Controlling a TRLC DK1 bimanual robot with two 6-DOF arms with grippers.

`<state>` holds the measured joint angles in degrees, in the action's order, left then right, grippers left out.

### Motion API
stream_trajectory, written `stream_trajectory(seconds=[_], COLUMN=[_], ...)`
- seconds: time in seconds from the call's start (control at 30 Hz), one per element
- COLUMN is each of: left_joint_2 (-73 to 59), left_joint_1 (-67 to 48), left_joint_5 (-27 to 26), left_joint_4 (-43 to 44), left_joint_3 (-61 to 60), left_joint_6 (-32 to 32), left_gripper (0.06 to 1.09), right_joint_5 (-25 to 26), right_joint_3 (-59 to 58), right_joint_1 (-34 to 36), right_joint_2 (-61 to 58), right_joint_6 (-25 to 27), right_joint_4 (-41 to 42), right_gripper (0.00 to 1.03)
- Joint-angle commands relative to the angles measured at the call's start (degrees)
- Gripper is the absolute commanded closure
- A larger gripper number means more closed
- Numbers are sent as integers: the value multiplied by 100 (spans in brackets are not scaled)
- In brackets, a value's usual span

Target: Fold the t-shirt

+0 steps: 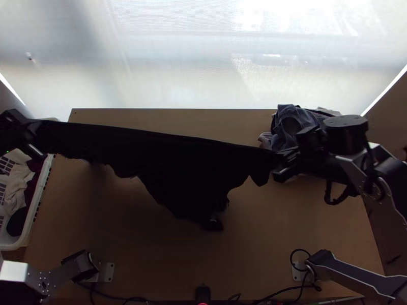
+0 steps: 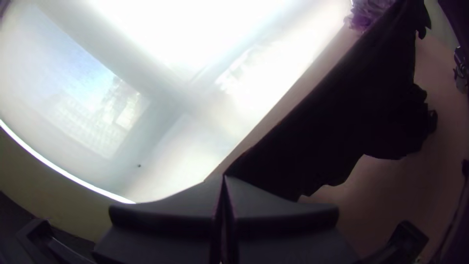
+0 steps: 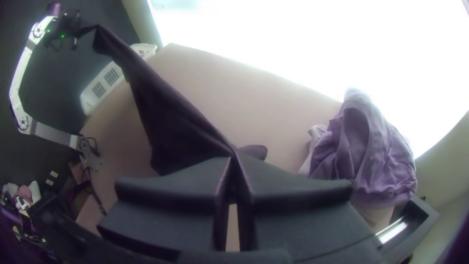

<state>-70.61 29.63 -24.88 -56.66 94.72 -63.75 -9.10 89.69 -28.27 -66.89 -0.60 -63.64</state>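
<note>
In the top view the black t-shirt (image 1: 168, 162) hangs stretched between both grippers, its upper edge taut and its lower part drooping over the table. My left gripper (image 1: 38, 137) holds one end at the far left, above the basket; my right gripper (image 1: 285, 162) holds the other end. In the left wrist view my left gripper (image 2: 223, 181) is shut on the edge of the shirt (image 2: 342, 112). The right wrist view has my right gripper (image 3: 233, 159) shut on a corner of the shirt (image 3: 166, 117). The shirt's lowest part is bunched.
A white basket (image 1: 38, 203) with clothes stands at the table's left. A pile of bluish-purple clothes (image 1: 300, 119) lies at the back right, close behind my right gripper. Bare wood of the table (image 1: 285, 223) shows in front of the shirt.
</note>
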Motion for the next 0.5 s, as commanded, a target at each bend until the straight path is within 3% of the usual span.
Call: stream_trajectory(seconds=[0.0, 0.23, 0.47], left_joint_2=[592, 1322, 1770], left_joint_1=[245, -54, -519], left_joint_5=[-157, -315, -315], left_joint_4=[-512, -1778, -2068], left_joint_3=[442, 407, -498], left_joint_6=[328, 301, 134], left_gripper=[105, 105, 105], right_joint_5=[-171, -505, -461], right_joint_3=[268, -426, -1076], right_joint_1=[15, -715, -565], right_joint_2=[344, 897, 1196], right_joint_6=[16, 34, 104], right_joint_4=[-518, -1265, -931], right_gripper=[100, 100, 100])
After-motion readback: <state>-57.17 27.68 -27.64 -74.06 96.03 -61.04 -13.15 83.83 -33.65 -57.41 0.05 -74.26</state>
